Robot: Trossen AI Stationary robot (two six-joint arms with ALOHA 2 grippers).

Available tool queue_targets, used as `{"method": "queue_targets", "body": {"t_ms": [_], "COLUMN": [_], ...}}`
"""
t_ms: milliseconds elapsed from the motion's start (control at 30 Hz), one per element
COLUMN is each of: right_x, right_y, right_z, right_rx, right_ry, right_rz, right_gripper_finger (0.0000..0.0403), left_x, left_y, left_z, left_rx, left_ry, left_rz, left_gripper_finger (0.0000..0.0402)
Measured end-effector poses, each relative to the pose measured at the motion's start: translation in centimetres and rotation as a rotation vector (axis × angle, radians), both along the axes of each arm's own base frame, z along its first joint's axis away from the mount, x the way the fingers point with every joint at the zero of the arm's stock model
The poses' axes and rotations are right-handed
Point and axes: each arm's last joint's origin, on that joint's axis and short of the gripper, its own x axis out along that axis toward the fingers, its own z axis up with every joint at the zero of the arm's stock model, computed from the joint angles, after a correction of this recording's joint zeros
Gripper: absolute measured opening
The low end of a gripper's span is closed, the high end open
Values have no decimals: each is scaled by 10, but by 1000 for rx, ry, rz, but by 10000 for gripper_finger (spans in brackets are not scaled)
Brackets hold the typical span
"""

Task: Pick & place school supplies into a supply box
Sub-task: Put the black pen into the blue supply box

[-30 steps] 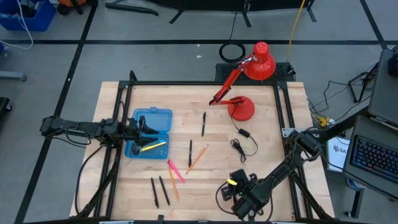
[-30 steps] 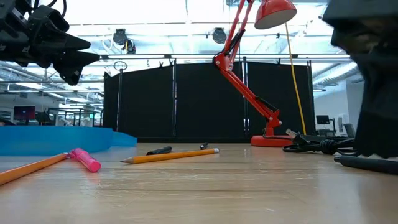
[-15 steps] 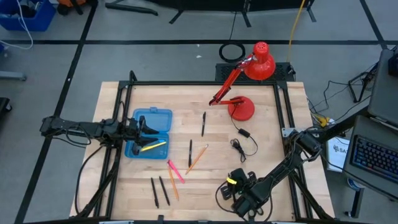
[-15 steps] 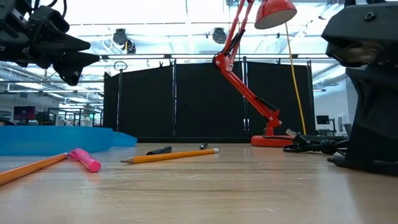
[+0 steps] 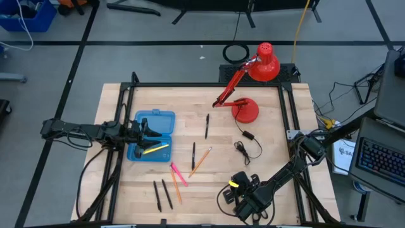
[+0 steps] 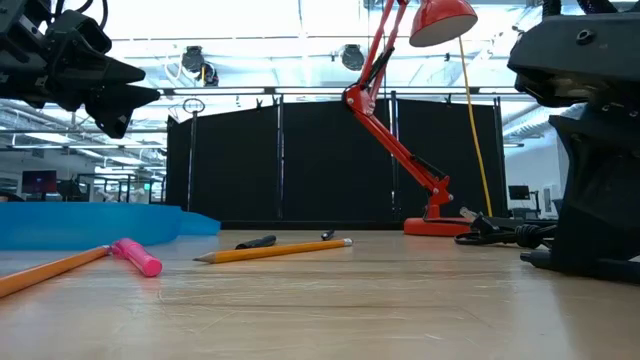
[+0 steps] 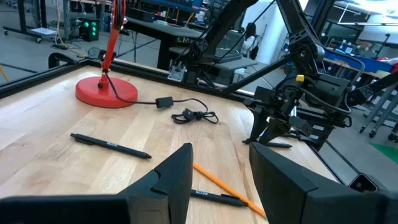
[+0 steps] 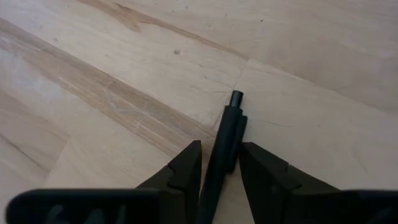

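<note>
Box: supply box (image 5: pixel 152 135) lies open at table's left side; one yellow item (image 5: pixel 155 149) is seen across its near half, so at least one supply is judged placed.
L gripper: left gripper (image 5: pixel 147 133) is held over the box, fingers (image 7: pixel 171 180) parted w/ nothing between them; judged waiting.
R gripper: right gripper (image 8: pixel 219 163) is set low at table's near-right edge, fingers either side of a black pen (image 8: pixel 225 138). Pen lies flat on the wood, not lifted. Whether the pads are already pressing it can't be told; jaws look partway closed round it.
Left on table (high view): two black pens (image 5: pixel 200 137) mid-table, orange pencil (image 5: pixel 200 161) beside them, pink marker (image 5: pixel 178 175) and an orange pencil just nearer, two more black pens (image 5: pixel 162 195) near front-left.
Scissors: not made out.
Progress: early; approx one item in, most still out, well apart from box.
Not task: red lamp (image 5: pixel 252 82) and its black cable (image 5: pixel 245 147) at back-right.
Next, as judged: grip to be finished on pen, then carried across to box.
</note>
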Motion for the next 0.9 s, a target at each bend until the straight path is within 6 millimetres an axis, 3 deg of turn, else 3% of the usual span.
{"method": "queue_targets", "body": {"t_ms": [233,633,900], "right_x": [3,20,32], "right_y": [1,-7,-18], "right_z": [0,0,11], "right_rx": [-11,-78,-138], "right_ry": [-39,-133,-159], "right_rz": [19,64,124], "right_gripper_finger": [16,16,15], "left_x": [0,0,0], "left_y": [0,0,0], "left_z": [0,-1,-1], "left_rx": [-2,-3,-5], "left_ry": [2,7,9], "left_rz": [0,0,1], "left_gripper_finger": [161,161,161]}}
